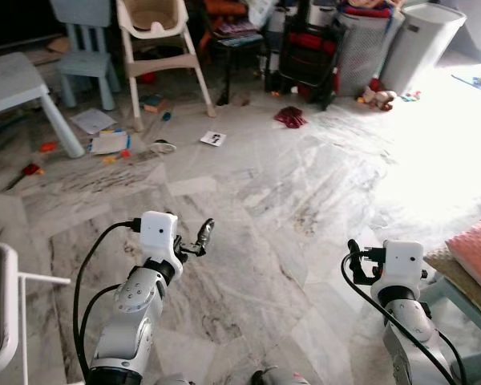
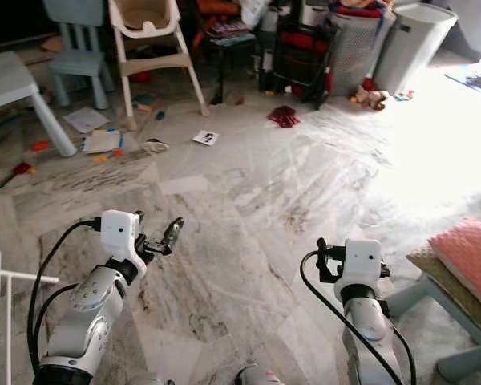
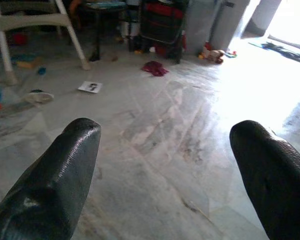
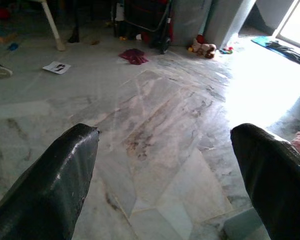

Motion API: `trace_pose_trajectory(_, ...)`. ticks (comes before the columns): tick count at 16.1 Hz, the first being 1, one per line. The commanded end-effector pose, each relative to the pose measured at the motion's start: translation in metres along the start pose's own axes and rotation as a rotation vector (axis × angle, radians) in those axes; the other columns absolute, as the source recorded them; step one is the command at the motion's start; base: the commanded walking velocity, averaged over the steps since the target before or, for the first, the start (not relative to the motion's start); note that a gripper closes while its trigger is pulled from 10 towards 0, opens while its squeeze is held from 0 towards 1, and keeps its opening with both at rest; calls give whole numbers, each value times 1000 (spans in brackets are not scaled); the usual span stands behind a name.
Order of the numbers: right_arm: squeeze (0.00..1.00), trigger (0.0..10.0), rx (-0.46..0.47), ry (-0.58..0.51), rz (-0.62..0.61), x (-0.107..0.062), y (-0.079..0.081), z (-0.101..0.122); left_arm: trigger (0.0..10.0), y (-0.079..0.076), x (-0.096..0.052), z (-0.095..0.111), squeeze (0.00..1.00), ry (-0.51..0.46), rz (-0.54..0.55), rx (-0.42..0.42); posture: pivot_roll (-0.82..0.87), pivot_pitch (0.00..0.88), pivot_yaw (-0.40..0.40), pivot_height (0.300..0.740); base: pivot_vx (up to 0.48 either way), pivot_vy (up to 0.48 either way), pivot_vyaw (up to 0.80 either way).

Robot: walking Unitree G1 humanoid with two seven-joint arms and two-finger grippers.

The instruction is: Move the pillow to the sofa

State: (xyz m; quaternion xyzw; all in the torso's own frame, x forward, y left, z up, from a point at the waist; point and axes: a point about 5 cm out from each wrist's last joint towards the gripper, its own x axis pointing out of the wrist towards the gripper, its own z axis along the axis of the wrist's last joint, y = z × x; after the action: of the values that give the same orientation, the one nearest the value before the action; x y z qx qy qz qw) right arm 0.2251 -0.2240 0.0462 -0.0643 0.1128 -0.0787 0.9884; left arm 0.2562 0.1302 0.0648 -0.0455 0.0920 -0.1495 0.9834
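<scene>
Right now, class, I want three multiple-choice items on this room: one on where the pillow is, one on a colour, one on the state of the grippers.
1. Where is the pink pillow?
A. on the high chair
B. on a low stool to the robot's right
C. on the floor by the bins

2. What colour is the crumpled cloth on the floor?
A. dark red
B. yellow
C. green

3. How are the left gripper and right gripper?
A. both shut on the pillow
B. one open, one shut
C. both open, holding nothing

Answers: 1 B, the pillow lies on a pale stool beside the right arm. 2 A, it reads dark red against the marble. 3 C, each wrist view shows fingers wide apart over bare floor.
</scene>
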Motion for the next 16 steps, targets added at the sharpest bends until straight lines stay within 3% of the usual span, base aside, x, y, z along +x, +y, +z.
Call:
trace_pose_trajectory(1,0,10000,4,-16,-4,2,-2,3,10000,-1,3,3,0,-10,-18,14,-11,0,4,740,0,0,-800)
trace_pose_trajectory(5,0,10000,11,-8,0,0,0,-2,10000,1,0,1,0,1,-20,21,-6,0,8,740,0,0,-200)
trace_pose_trajectory(16,0,10000,25,-9,-4,1,2,-3,10000,-1,1,0,0,9,-41,37,-6,0,17,740,0,0,-800)
